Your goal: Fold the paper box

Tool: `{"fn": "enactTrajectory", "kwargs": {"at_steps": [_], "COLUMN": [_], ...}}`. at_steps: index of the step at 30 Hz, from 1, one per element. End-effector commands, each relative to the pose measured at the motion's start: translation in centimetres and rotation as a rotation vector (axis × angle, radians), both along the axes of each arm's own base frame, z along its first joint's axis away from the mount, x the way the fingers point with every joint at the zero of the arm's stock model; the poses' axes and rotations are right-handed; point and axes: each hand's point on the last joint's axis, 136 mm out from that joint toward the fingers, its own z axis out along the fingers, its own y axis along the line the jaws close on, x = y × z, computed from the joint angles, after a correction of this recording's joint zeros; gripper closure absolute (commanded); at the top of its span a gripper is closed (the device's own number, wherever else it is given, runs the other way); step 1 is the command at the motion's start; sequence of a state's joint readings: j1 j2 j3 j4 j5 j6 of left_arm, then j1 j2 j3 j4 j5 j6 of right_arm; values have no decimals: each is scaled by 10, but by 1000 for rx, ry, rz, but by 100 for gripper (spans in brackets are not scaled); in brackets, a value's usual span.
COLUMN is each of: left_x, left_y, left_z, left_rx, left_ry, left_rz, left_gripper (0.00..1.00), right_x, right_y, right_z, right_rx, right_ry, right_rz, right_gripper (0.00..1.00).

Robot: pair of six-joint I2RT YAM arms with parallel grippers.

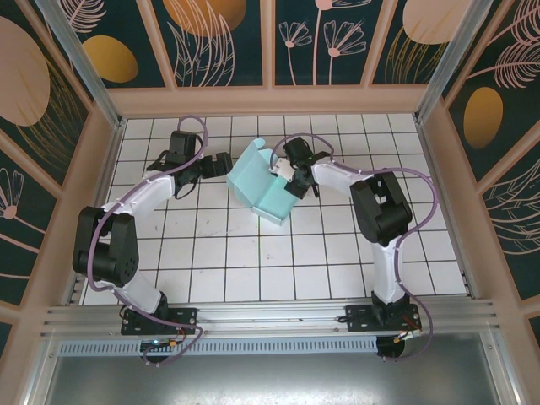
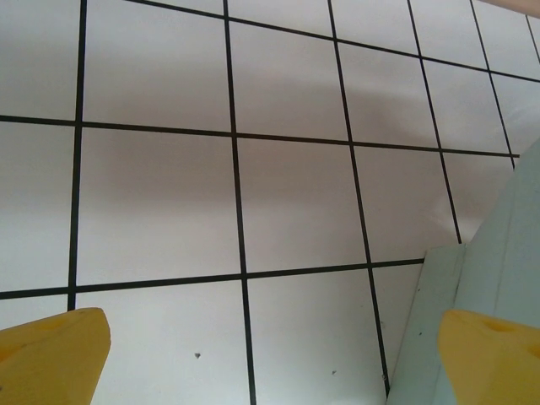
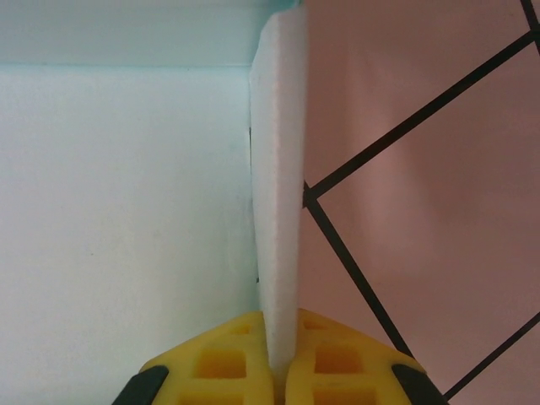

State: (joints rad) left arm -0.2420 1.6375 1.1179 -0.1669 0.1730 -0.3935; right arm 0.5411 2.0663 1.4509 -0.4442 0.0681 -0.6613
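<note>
The pale aqua paper box [image 1: 263,187] lies partly formed on the tiled floor at the middle back, with panels standing up. My right gripper [image 1: 285,172] is shut on the box's right wall; in the right wrist view the thin card wall [image 3: 280,169] runs upright between the yellow fingers [image 3: 228,363], with the box's inside to the left. My left gripper [image 1: 221,164] stands open just left of the box. In the left wrist view its yellow fingertips [image 2: 51,354] sit wide apart over bare tiles, and the box's edge [image 2: 498,261] rises beside the right one.
The white tiled floor [image 1: 253,270] is bounded by beige walls [image 1: 270,99] at the back and on both sides. Both arms reach in from the aluminium rail [image 1: 270,319] at the near edge. Open tiles stretch in front of the box.
</note>
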Motion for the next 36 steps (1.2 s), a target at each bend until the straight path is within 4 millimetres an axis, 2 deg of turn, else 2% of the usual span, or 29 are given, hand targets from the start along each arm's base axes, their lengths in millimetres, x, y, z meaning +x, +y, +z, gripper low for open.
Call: {"fn": "enactTrajectory", "kwargs": {"at_steps": [1, 4, 8, 12, 17, 19, 23, 30, 33, 36], "left_x": [-2, -3, -5, -3, 1, 2, 4, 1, 0, 0], "left_y": [4, 5, 11, 15, 9, 7, 3, 2, 4, 2], "left_z": [14, 18, 22, 28, 34, 33, 33, 33, 32, 33], "left_rx": [18, 20, 33, 40, 11, 5, -10, -21, -14, -22], "left_ry": [-51, -64, -90, -124, -142, -137, -128, -126, -124, -129], "left_rz": [-3, 3, 27, 50, 33, 27, 12, 11, 15, 12], "left_gripper": [2, 2, 2, 2, 1, 1, 2, 2, 2, 1], "right_x": [-16, -7, -3, -13, -34, -39, -37, -22, -20, -18], "right_y": [-28, -39, -66, -75, -84, -84, -77, -55, -54, -66], "right_z": [-36, -22, -16, -11, -16, -19, -13, 34, 55, 72], "right_rx": [-60, -52, -13, 34, 7, -1, 74, 289, 400, 527], "right_ry": [93, 50, 32, 15, -2, -1, -1, -48, -83, -109], "right_rz": [-104, -186, -419, -599, -781, -811, -838, -792, -787, -830], "right_gripper": [100, 100, 100, 100, 100, 95, 76, 45, 38, 37]}}
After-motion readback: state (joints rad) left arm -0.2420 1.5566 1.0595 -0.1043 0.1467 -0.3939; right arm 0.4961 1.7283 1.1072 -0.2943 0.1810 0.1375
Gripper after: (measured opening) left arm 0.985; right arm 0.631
